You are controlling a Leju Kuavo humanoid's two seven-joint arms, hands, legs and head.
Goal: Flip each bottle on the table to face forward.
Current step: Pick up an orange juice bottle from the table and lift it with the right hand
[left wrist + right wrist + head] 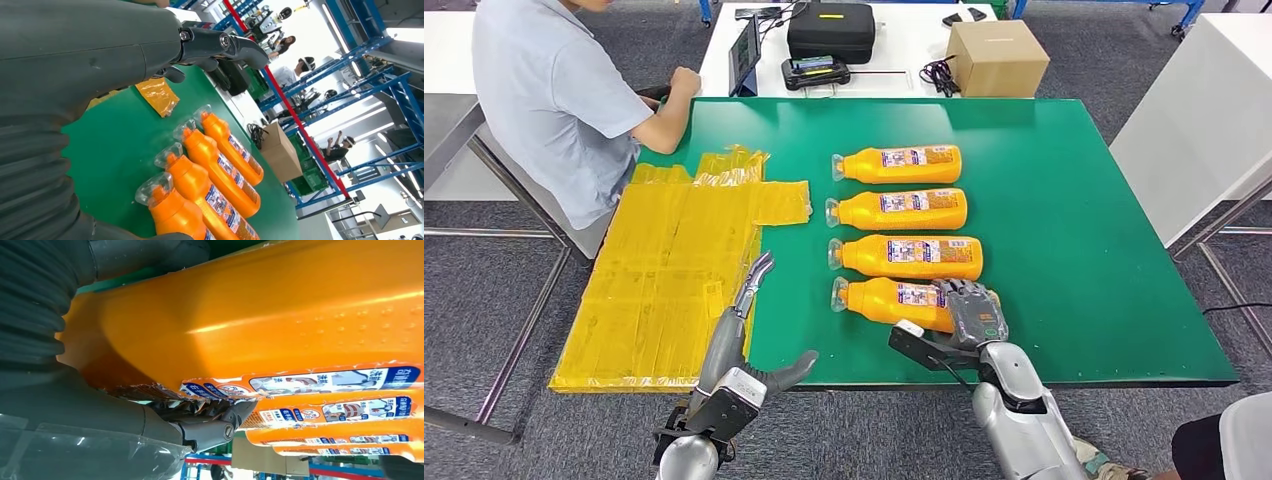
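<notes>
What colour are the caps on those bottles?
Clear, see-through caps over orange bottles; the left wrist view shows them best.

Four bottles [902,164] [902,210] [911,257] [892,300] are bright orange with clear caps and white-and-blue printed labels. Table [1074,250] is solid green. Crinkly yellow plastic sheet [669,275] on the left side of it. Robot hands are dark grey, left hand [759,275] and right hand [969,310], arms silver. Far side: brown cardboard box [997,57], black case [830,30], person in a light blue-grey shirt [549,95].
</notes>
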